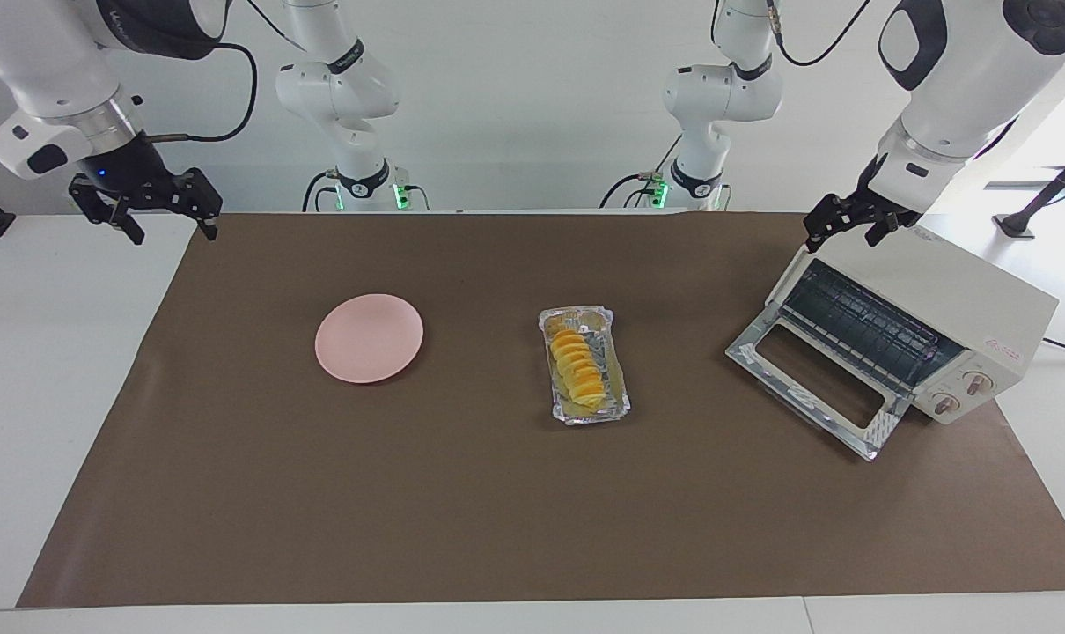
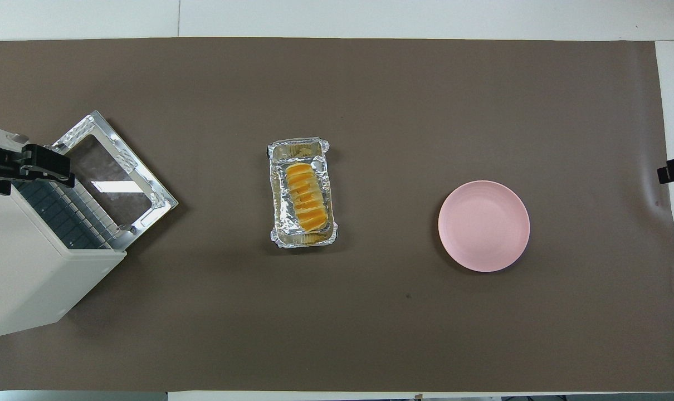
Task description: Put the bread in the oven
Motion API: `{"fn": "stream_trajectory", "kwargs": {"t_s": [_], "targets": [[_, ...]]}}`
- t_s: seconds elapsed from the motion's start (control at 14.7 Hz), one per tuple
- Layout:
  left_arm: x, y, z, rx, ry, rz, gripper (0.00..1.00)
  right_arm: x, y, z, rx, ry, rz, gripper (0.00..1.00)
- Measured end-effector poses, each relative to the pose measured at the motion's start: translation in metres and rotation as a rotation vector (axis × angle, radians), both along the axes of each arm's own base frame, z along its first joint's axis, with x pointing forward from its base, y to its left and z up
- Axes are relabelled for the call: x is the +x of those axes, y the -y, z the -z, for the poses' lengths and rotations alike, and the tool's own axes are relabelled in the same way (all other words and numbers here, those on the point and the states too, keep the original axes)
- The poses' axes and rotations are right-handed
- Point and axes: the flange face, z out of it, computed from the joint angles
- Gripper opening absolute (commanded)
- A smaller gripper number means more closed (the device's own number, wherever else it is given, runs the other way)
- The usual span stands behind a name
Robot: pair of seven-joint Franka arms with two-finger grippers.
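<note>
Bread (image 1: 577,366) sits in its foil tray (image 1: 616,387) mid-desk, well apart from both hands. Left hand (image 1: 849,231) hovers over the open oven (image 1: 955,308), right hand (image 1: 150,211) waits; fingers spread on both. Looks light, soft, crushable: pinch gently across its middle.

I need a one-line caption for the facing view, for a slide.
Bread lies in a foil tray mid-table, beside a pink plate; the oven stands open, left gripper over its top.

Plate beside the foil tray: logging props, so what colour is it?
Plain pale pink plate, clearest in the overhead view.
</note>
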Motion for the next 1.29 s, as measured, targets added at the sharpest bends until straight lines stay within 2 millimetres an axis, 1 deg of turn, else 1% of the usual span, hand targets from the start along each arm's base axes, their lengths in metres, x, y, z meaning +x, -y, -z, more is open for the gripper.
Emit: {"fn": "stream_trajectory", "kwargs": {"t_s": [0.14,0.34,0.75,1.29], "targets": [[0.000,0.000,0.000,0.000,0.000,0.000,1.00,0.000,-0.002,0.001,0.001,-0.006,0.004,1.00],[0.000,0.000,0.000,0.000,0.000,0.000,1.00,-0.003,0.000,0.002,0.003,-0.021,0.009,1.00],[0.000,0.000,0.000,0.000,0.000,0.000,1.00,-0.007,-0.002,-0.002,0.005,-0.025,0.007,1.00],[0.000,0.000,0.000,0.000,0.000,0.000,1.00,-0.011,-0.005,0.000,0.011,-0.053,0.003,1.00]]}}
